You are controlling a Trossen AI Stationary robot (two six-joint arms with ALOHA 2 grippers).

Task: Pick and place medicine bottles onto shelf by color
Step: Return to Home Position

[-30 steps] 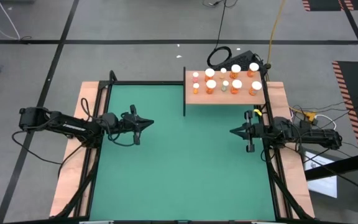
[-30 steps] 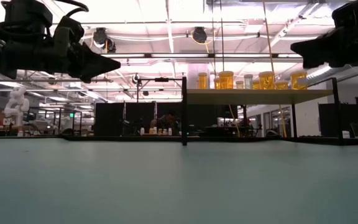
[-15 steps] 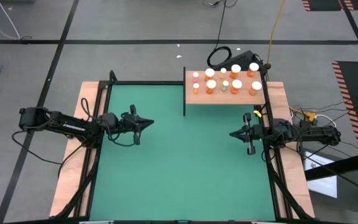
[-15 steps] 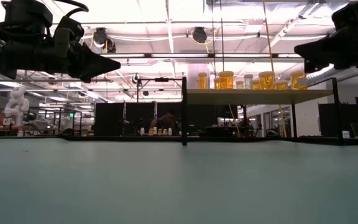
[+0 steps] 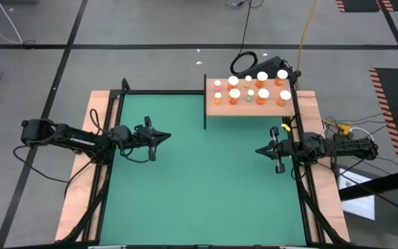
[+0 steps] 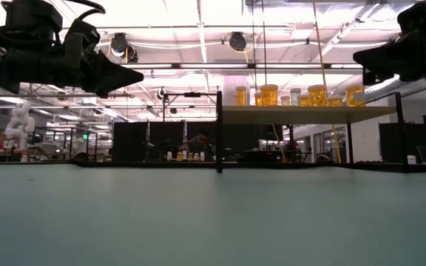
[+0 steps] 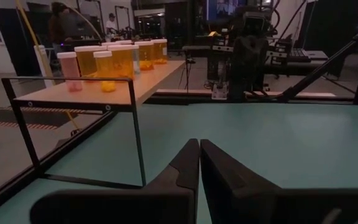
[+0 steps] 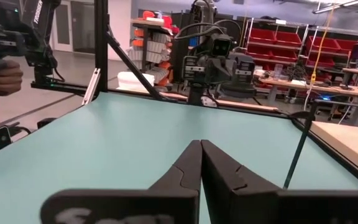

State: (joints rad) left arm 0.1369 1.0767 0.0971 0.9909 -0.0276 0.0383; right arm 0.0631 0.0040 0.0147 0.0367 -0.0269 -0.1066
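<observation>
Left gripper [image 5: 164, 135]: mine, centre-left of the high view, hovering over the left part of the green mat [image 5: 206, 187] with tips aimed toward frame right. The left wrist view shows the two fingers [image 7: 188, 163] pressed together, nothing between them.

Right gripper [image 5: 258, 149]: mine too, centre-right of the high view, facing the left one across the mat and well apart from it. It is closed just the same, the fingers [image 8: 188, 160] meeting in a single point and holding nothing.

Medicine bottles [image 5: 234, 93]: about ten, white caps up, standing in two loose rows at the upper right of the high view — all on the shelf, none on the mat. Most are orange; the small one at the back of the left end looks pinkish.

Shelf [image 5: 254, 110]: light wooden board at the mat's upper right corner, a thin black post [image 5: 205, 104] on its left edge. In the low view it sits raised, right of centre, with amber bottles lined along its top.

Low view: both grippers hang high in the upper corners, above the mat.

Beyond the mat: a person's hand [image 8: 0, 76] shows in the right wrist view.
</observation>
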